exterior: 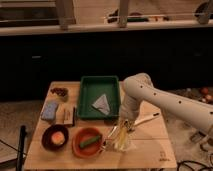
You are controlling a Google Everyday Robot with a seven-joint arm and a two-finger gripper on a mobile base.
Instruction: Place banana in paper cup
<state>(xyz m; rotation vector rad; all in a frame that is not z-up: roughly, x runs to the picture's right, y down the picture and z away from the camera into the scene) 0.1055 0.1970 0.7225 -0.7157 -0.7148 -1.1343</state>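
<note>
- At the front edge of the counter, the paper cup stands just right of the orange bowl, and the tool is right down on top of it.
- Tool's fingers are pressed together, nearly as tight as they go. Pale streaks run between them and the cup, and I can't separate finger from cup wall there.
- Just behind and to the right, a thin pale utensil pokes out from beside the tool, angled up and away. It's lying on the counter.
- My read: this is the delivery step, banana not yet in the cup.
- Next move calls for opening the fingers right where they are, as the cup looks light enough to topple.
- Further back, the white arm covers the green tray's right rim, and its base is cut off at the right.
</note>
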